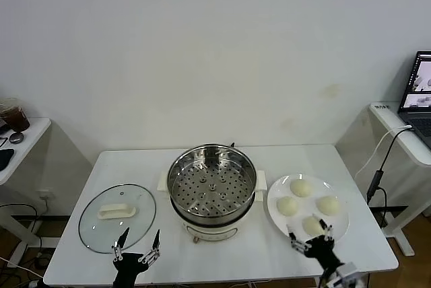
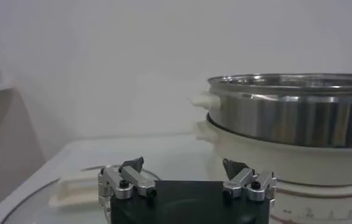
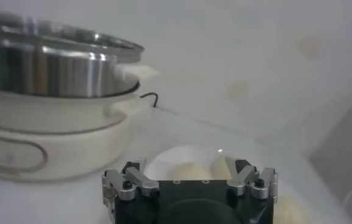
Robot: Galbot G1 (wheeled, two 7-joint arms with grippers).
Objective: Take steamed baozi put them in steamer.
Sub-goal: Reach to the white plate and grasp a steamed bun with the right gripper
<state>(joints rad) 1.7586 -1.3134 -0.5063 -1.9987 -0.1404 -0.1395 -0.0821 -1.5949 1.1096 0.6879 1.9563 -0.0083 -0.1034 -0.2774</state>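
Baozi x4 on plate [image 1: 340,224], R side of table [image 1: 283,160], none in steamer [image 1: 211,187] yet. Bun positions: back bun [image 1: 301,187], left bun [image 1: 287,206], right bun [image 1: 328,204], front bun [image 1: 313,225]. Plate sits just beside steamer, on its R. Steamer at table centre, lid off, perforated tray inside bare, white base under steel pot.

Glass lid [image 1: 91,224] w/ white handle [image 1: 118,210] lies flat on L side of table, near steamer but apart.

R gripper [image 1: 311,237] at near edge of plate, fingers spread wide, holding nothing. Contact w/ front bun unclear. R wrist cam: R gripper [image 3: 189,176] open, two buns seen past it, steamer off to one side.

L gripper [image 1: 137,246] at near edge of lid, fingers spread wide, empty, idle. L wrist cam: L gripper [image 2: 185,176] open, lid handle and steamer wall ahead.

Laptop [image 1: 421,93] on side desk at far R.
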